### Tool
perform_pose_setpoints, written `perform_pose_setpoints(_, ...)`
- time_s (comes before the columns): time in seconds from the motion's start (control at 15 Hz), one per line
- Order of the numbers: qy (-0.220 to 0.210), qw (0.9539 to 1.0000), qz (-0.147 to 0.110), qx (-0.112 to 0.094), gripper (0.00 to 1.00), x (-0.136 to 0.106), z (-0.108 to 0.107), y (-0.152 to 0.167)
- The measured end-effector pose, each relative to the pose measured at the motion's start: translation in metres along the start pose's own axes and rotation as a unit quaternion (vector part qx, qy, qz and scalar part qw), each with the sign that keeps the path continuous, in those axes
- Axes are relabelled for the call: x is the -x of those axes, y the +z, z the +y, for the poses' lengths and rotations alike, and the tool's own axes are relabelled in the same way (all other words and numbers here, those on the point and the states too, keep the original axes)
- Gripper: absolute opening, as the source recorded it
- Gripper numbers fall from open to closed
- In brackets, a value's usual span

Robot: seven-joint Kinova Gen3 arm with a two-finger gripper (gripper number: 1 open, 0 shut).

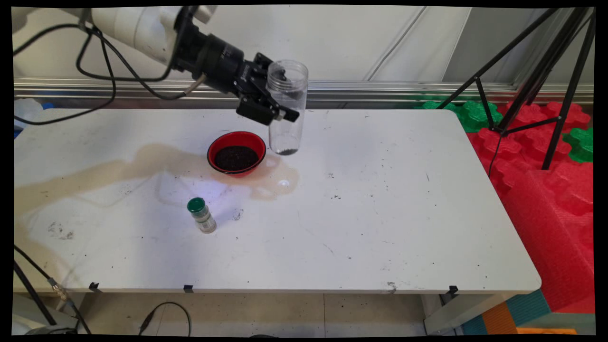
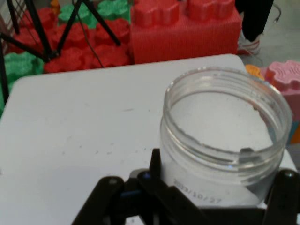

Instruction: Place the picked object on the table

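Note:
My gripper (image 1: 279, 108) is shut on a clear plastic jar (image 1: 286, 105), held upright above the table just right of a red bowl (image 1: 236, 152). The jar is open at the top and has only a little dark residue at its bottom. Dark grains fill the red bowl. In the hand view the jar (image 2: 225, 140) sits between my fingers (image 2: 154, 164) with its open mouth facing the camera, nearly empty, and a printed date shows on its wall. My gripper (image 2: 218, 180) clasps it from both sides.
A small bottle with a green cap (image 1: 202, 215) stands on the white table (image 1: 380, 213) in front of the bowl. My arm's brownish shadow (image 1: 142, 164) spreads left from the bowl. Red and green foam blocks (image 1: 546, 156) and a black tripod (image 1: 546, 71) stand right of the table.

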Motion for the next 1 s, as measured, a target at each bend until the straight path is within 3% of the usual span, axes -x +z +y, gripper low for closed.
perform_pose_setpoints(1.0, -0.073, 0.9969, -0.012, 0.027, 0.0, 0.086, 0.015, 0.064)
